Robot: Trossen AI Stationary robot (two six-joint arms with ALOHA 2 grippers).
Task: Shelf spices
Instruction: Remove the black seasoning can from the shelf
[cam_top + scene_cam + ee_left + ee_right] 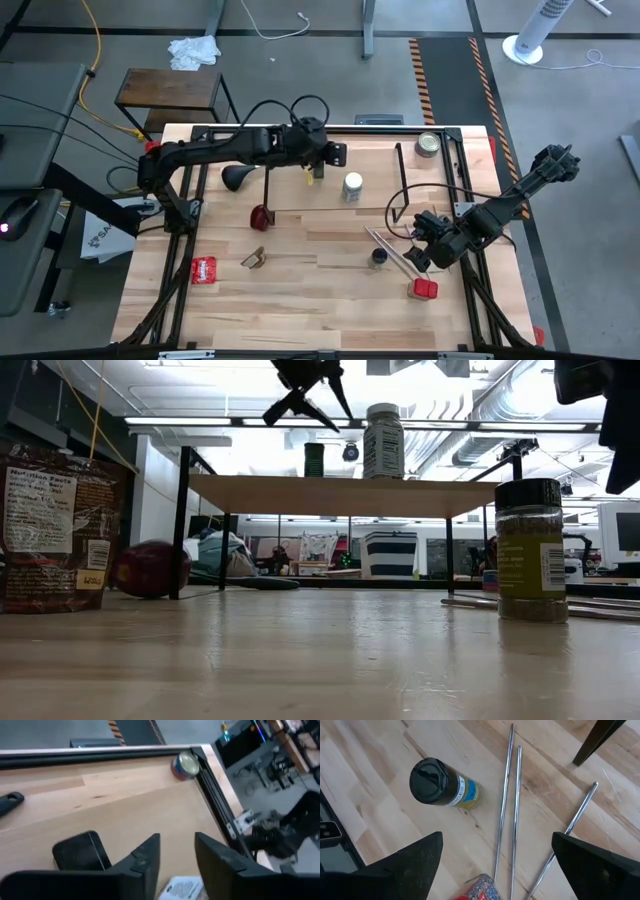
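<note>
The shelf [330,495] is a light-wood board on black rod frames, standing on the table. On its top stand a clear white-capped jar [352,187] [383,440] and a dark jar [314,460]. My left gripper [335,155] [177,855] is closing above the shelf, over these jars, touching neither. My right gripper [430,248] is open above the table's right part, beside a black-capped jar [442,785] [378,258] that stands on the tabletop. A red-capped jar [423,288] lies near the front. A brown food pouch stands on the table.
Thin metal rods [507,805] lie on the table next to the black-capped jar. A round silver tin [428,144] sits at the far right corner, and a flat red packet [203,268] at the left. A black utensil [235,175] and a red round object [260,215] lie left of the shelf.
</note>
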